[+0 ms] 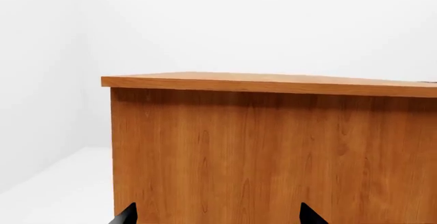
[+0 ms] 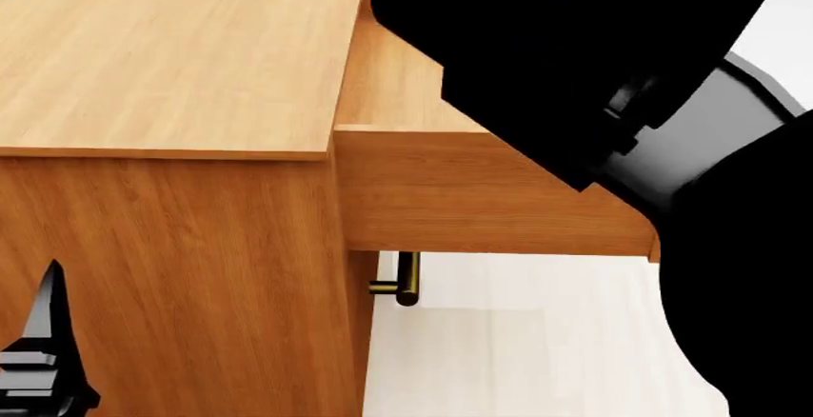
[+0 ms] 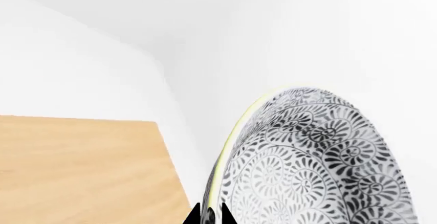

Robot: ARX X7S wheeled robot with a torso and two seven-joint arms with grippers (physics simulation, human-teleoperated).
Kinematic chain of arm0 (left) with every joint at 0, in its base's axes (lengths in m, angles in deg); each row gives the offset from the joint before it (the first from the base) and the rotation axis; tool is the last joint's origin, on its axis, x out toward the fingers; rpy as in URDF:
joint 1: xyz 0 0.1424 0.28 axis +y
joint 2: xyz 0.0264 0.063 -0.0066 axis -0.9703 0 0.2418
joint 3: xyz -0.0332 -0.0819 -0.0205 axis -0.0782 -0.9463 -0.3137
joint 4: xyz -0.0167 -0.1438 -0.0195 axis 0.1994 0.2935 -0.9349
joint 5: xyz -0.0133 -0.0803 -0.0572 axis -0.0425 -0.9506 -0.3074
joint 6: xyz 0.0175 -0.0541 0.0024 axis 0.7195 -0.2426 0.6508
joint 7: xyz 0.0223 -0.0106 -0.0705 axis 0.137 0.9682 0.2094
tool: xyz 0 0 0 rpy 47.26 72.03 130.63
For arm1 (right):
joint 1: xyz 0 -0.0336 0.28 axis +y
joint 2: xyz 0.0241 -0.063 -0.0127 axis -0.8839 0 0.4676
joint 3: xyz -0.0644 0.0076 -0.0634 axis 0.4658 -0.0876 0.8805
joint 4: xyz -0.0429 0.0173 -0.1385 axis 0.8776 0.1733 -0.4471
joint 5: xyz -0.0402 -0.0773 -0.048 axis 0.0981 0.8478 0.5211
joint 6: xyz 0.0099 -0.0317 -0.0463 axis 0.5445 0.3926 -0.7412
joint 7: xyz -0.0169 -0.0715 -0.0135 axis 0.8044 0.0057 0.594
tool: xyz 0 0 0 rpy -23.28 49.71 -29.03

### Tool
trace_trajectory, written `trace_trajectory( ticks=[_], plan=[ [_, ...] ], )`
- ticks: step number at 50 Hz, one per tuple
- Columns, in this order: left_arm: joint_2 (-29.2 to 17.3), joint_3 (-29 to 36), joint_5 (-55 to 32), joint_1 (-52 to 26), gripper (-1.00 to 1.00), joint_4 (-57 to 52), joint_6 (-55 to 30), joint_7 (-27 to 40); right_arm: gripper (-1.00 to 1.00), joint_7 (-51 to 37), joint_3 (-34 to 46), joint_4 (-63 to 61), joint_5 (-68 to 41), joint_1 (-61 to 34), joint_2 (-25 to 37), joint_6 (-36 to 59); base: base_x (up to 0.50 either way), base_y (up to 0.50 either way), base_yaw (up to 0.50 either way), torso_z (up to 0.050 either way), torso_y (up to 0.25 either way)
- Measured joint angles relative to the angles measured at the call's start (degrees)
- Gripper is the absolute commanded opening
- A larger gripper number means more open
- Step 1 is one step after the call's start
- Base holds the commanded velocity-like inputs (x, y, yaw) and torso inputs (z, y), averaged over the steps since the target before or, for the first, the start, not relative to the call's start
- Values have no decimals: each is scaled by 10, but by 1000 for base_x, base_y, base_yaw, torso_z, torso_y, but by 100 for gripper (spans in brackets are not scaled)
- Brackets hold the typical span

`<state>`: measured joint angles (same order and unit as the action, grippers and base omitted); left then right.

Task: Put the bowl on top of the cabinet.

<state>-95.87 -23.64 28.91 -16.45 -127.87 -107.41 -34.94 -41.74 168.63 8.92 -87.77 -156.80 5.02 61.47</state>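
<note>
The bowl [image 3: 314, 162], white with a dense black floral pattern, hangs on edge in the right wrist view. My right gripper [image 3: 210, 218] is shut on its rim, one fingertip on each side. Beside the bowl lies the flat top of the honey-brown cabinet [image 3: 82, 168]. In the head view that cabinet [image 2: 166, 65] fills the left, and my black right arm [image 2: 597, 65] reaches over it and hides the bowl. My left gripper [image 1: 218, 216] is open, low beside the cabinet's side wall [image 1: 273, 147], with nothing between its fingers. It shows at the head view's bottom left as the left gripper [image 2: 45, 360].
A wooden drawer-like part [image 2: 496, 198] juts out from the cabinet below its top, with a brass bar handle [image 2: 400, 284] under it. White floor [image 2: 508, 350] lies in front, and white walls [image 1: 259, 24] stand behind the cabinet.
</note>
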Motion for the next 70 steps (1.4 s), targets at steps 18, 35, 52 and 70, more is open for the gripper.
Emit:
trace_trajectory(
  ticks=[18,35,52,70],
  plan=[
    [-3,2,-5,1,100,0,4,-3,-100,35,2,-53,5,28,0,11,0,0,0,0,1],
    [-6,4,-6,5,100,-4,8,-2,-100,65,2,-95,50,52,0,32,0,0,0,0,1],
    [-8,4,-11,5,100,-4,9,0,-100,101,2,-136,125,113,0,49,0,0,0,0,1],
    [-11,2,-17,5,100,-7,10,2,-100,121,1,-151,173,149,0,55,0,0,0,1,1]
  ],
)
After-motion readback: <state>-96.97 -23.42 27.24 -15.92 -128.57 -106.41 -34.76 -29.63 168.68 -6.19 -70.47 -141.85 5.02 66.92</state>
